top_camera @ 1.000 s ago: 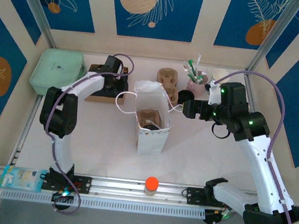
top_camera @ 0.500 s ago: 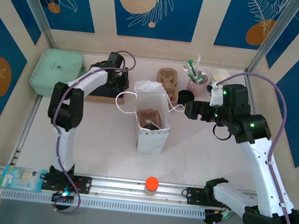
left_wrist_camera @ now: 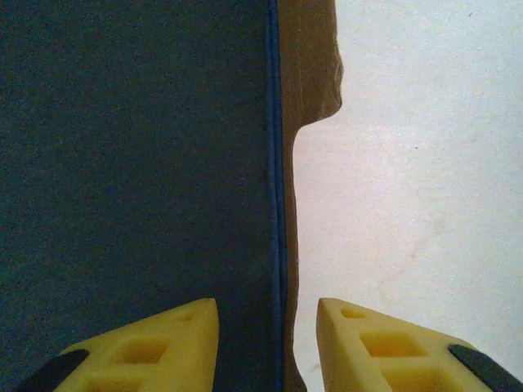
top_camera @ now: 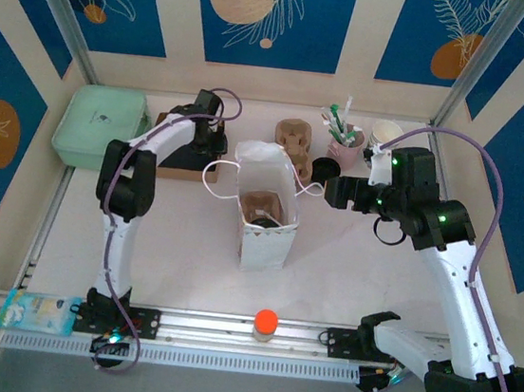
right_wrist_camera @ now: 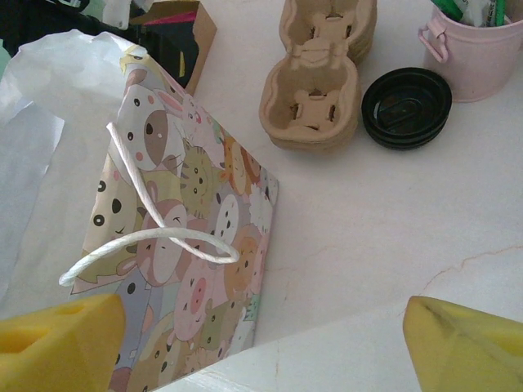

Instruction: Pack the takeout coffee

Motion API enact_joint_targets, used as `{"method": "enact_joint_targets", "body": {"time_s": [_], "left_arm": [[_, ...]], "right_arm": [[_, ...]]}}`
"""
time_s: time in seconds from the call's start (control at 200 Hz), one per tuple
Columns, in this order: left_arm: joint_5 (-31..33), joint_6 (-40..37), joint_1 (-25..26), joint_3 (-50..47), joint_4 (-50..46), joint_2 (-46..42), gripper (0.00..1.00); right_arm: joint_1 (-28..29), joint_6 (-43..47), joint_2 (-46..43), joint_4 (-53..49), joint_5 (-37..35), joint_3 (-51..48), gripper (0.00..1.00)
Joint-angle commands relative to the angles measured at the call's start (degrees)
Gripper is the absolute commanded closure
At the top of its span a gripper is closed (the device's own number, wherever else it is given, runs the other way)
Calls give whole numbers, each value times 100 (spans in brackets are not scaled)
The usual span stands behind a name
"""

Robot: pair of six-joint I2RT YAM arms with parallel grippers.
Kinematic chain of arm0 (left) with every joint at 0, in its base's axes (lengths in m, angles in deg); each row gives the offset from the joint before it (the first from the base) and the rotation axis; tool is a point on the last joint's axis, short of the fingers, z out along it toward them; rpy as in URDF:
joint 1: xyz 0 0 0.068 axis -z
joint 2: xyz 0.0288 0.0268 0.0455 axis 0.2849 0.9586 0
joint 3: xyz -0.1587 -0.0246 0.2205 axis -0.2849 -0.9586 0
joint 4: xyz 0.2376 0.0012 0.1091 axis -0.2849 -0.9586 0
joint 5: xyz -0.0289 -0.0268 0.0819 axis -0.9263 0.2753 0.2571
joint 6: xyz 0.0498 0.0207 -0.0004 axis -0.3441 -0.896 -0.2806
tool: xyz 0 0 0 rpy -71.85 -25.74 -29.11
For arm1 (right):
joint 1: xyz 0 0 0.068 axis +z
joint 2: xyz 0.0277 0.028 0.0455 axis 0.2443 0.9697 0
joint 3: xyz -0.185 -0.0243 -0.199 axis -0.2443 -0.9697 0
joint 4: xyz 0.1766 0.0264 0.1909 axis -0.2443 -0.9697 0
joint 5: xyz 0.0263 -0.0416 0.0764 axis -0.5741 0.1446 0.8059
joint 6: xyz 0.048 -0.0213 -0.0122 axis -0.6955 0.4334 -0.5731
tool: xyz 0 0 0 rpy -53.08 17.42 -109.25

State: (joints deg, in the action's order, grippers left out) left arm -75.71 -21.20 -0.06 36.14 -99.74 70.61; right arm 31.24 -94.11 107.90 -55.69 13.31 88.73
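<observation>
1. Top external, nearest first: the paper bag stands open mid-worktop. Down inside there's a brown carrier and something dark and round, maybe the takeout coffee, honestly can't tell.
2. Right gripper is at the bag's 3 o'clock, spread wide, holding nothing.
3. Left gripper is at the bag's 10 o'clock, only partly spread with nothing between, over a dark box edge.

Table w/ gift bag, pulp carriers, blk lids, pink pot, green box.
</observation>
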Motion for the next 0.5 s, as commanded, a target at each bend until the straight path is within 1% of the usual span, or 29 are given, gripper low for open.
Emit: {"method": "enact_joint_targets", "body": {"time_s": [0.0,0.14,0.495], "left_arm": [[127,-157,-75,275,-259,167,63],[171,-172,-92,424,-330,293,64],[39,-242,-135,874,-593,639,66]], "right_arm": [[-39,-42,-18,33,179,-45,13],[-47,-43,-27,22,190,-59,14],[-73,-48,-9,51,206,-62,17]]}}
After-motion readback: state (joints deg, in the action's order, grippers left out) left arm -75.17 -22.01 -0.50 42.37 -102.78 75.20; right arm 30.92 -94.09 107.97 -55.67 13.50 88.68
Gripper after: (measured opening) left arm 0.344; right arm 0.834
